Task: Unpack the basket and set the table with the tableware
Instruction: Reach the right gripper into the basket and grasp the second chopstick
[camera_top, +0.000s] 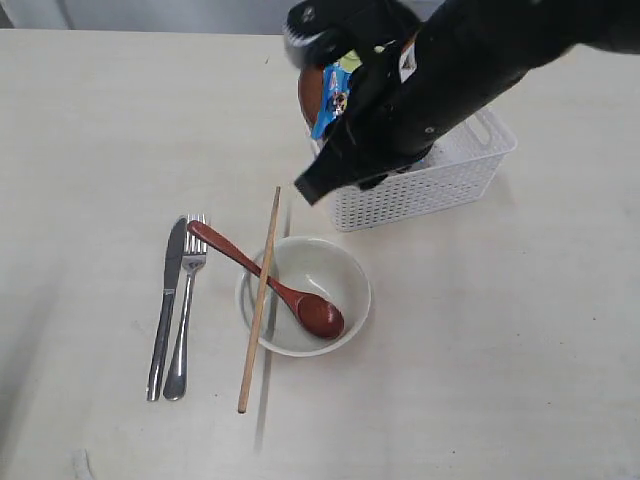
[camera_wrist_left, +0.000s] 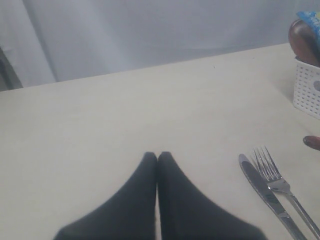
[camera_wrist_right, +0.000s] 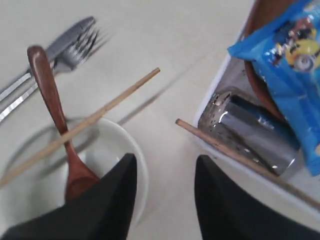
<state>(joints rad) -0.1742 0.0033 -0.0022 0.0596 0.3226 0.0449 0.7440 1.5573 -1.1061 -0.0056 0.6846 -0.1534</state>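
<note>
The chopstick (camera_wrist_right: 235, 155) in the basket (camera_top: 470, 170) lies slanted across the rim. One tip pokes out over the tabletop (camera_top: 520, 360), and the rest runs back past the steel cup (camera_wrist_right: 250, 130). The right fingers (camera_wrist_right: 220, 205) hang spread and empty just short of that free tip, on the bowl (camera_top: 350, 275) side. The stick's long axis seems slanted to their gap, though the view is tight. The left fingers (camera_wrist_left: 145, 195), pressed together, sit well apart from the knife (camera_wrist_left: 262, 187).

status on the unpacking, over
Left gripper shut, empty; right gripper open, empty, by the basket. Cup, plate, one chopstick not yet out. Blue bag partly covers cup and plate.
</note>
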